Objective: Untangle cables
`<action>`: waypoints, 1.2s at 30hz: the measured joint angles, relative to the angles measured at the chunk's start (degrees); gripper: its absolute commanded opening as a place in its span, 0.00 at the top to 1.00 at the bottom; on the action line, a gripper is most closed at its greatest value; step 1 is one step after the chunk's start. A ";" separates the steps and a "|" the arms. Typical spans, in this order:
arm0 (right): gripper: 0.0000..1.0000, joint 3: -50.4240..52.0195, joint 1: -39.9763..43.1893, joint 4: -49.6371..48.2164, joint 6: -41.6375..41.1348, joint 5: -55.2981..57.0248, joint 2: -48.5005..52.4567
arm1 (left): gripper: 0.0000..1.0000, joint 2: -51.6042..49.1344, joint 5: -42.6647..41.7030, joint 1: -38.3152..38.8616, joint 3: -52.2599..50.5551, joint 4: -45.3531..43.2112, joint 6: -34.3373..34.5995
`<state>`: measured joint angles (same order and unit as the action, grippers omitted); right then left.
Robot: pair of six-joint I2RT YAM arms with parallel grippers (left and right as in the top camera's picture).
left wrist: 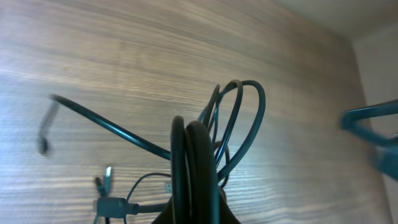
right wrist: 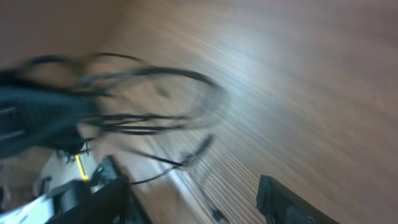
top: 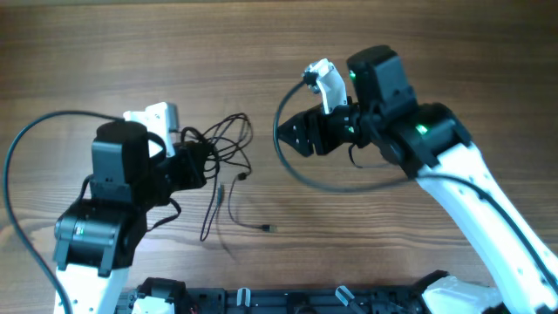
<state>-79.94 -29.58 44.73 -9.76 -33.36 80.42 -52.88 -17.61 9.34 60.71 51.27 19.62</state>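
Cables (top: pixel 223 146) tangled, pinched in left gripper (top: pixel 202 162).
Right gripper (top: pixel 286 133) spread, right of cables; its wrist view blurred.

No text, label, brand, number or sign can be read in any of the three views. The table (top: pixel 105 52) and the cables (top: pixel 228 139) carry no legible marking, and the right wrist view is too blurred to read.

Thin black cables (top: pixel 216 146) hang in a loose tangled bunch of loops left of centre from left gripper above tabletop (top: pixel 131 52), small plug ends trailing below.
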 measured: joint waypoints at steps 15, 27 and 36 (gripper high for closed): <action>0.37 -0.57 -6.01 -1.20 24.20 -4.11 8.28 | 0.96 -7.56 -25.64 -0.09 0.00 3.85 -15.72; 0.40 -0.57 -6.23 5.35 26.75 -4.02 8.28 | 0.96 -12.79 -24.92 -0.09 0.02 4.55 -16.37; 0.46 -0.35 -7.91 5.81 28.13 -3.85 8.39 | 0.96 -15.47 -24.28 -0.09 0.02 3.82 -16.31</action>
<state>-80.29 -37.50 50.54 18.37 -37.21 88.82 -68.36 -41.89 9.26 60.73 55.09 3.31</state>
